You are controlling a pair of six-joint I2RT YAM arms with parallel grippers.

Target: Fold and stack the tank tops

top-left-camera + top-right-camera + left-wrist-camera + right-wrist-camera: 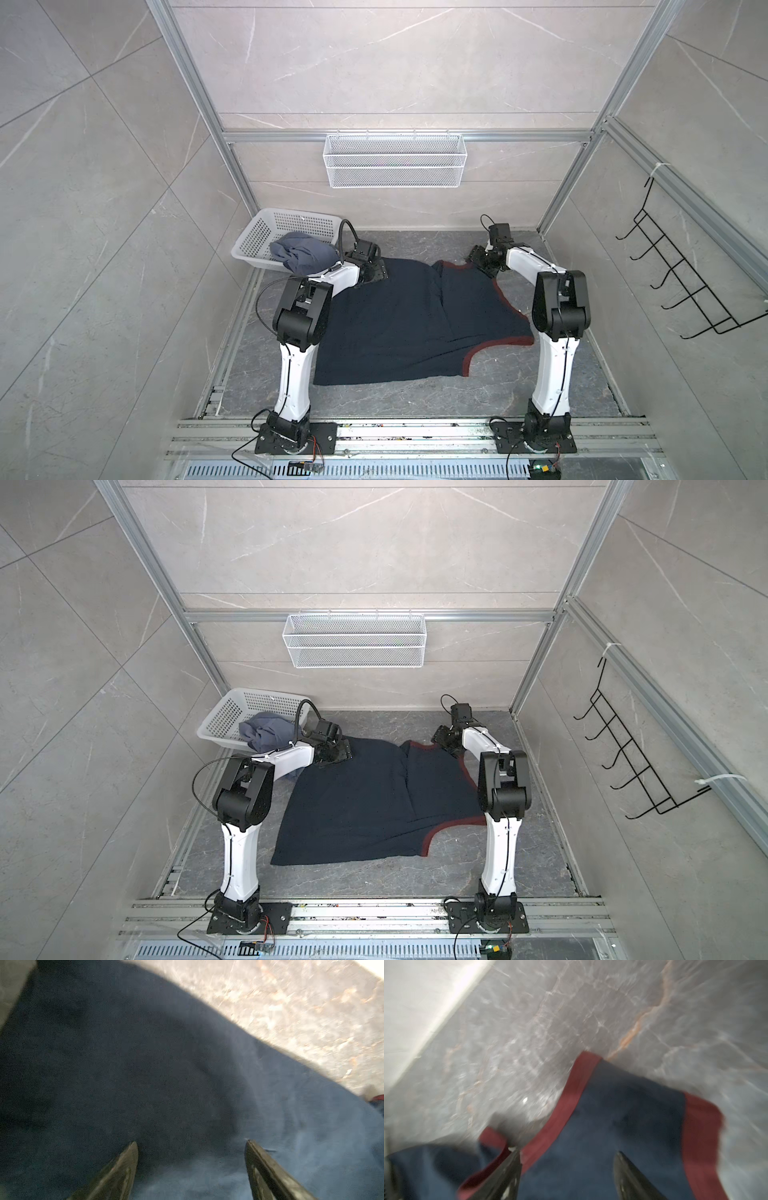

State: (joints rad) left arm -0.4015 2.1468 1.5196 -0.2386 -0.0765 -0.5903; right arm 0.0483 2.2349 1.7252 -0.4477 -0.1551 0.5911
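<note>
In both top views the navy tank top (395,328) (353,808) lies spread over the middle of the grey table (415,401), with a fold ridge running down it and its dark-red trim (505,297) showing along the right side. My left gripper (376,274) sits low at the top's far left corner, and my right gripper (478,259) sits at the far right, by a shoulder strap. The blue-grey tank top (301,255) is bunched in the white basket (291,216) at the table's far left corner and spills over the near rim. The left wrist view is blurred. There my left gripper (191,1142) is released: its fingers stand apart over flat navy cloth with nothing pinched between them, and bare table shows past the cloth's edge. The right wrist view is blurred as well. There my right gripper (566,1151) is also spread, one finger at the red trim on the strap's edge and the other over the navy cloth. I cannot tell whether the tips touch the fabric.
</note>
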